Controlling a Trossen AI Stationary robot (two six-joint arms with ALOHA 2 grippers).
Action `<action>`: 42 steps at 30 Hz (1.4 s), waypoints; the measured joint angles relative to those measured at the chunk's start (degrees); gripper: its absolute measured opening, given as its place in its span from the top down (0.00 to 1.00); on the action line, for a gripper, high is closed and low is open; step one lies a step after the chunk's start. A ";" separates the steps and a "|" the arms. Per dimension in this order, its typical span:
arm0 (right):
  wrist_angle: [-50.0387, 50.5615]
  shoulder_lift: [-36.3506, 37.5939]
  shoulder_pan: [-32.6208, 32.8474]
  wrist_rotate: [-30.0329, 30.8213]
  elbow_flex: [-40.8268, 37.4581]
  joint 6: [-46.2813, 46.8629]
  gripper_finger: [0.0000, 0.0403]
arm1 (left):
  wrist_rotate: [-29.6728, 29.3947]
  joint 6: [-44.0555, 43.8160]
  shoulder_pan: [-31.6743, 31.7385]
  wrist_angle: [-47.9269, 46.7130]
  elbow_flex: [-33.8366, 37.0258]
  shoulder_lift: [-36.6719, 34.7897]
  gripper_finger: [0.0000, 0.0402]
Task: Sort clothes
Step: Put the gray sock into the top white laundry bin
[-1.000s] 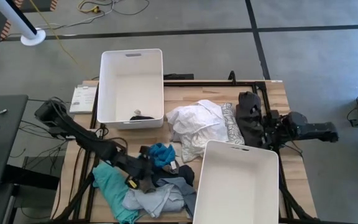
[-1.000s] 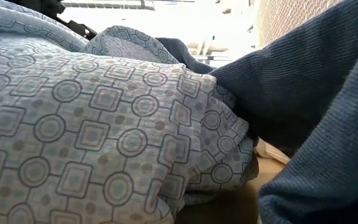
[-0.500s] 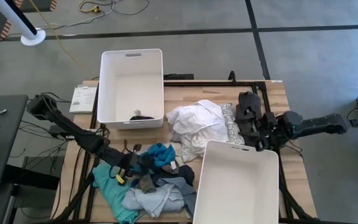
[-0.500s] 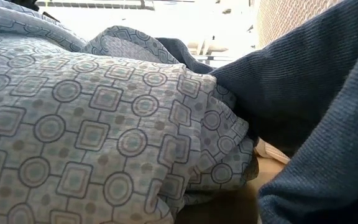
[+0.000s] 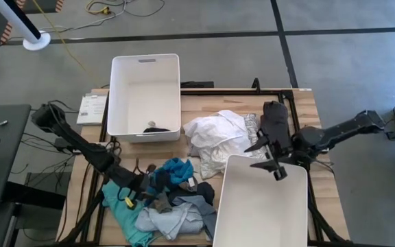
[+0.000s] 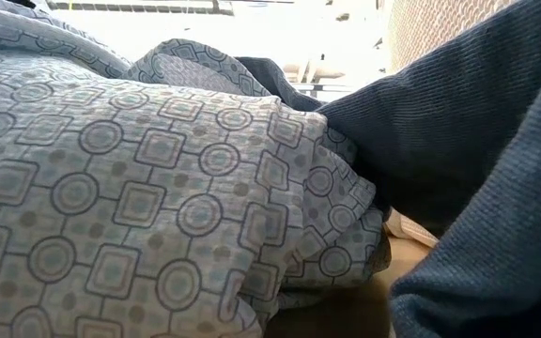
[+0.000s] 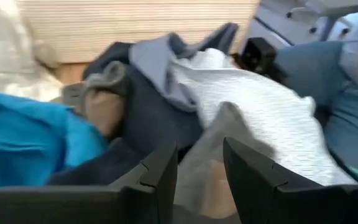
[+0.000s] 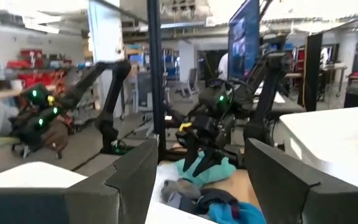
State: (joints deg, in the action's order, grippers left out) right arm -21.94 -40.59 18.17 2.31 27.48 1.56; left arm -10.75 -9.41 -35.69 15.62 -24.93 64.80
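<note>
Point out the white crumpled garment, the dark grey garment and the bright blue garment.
white crumpled fabric garment [image 5: 214,137], high view, middle of the heap
dark grey fabric garment [image 5: 275,118], high view, upper fold
bright blue fabric garment [image 5: 178,169], high view, centre

Bins: 2 white plastic, the far bin [image 5: 145,96] and the near bin [image 5: 262,206]. Arms: 2. Garment heaps: 2, a white and patterned heap [image 5: 221,140] and a teal, blue and grey heap [image 5: 163,202]. Dark garments [image 5: 275,120]: at least 2.

Robotics lab, other robot arms [image 8: 104,93], monitor [image 8: 241,34], taped concrete floor [image 5: 348,62]
</note>
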 joint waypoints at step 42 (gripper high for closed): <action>2.01 -24.67 0.94 0.02 15.07 1.45 0.35 | -4.62 9.34 -1.89 1.70 -2.84 12.03 0.94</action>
State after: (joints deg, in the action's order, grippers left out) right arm -19.93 -65.26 19.11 2.33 42.56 3.01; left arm -15.38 -0.07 -37.58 17.32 -27.77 76.83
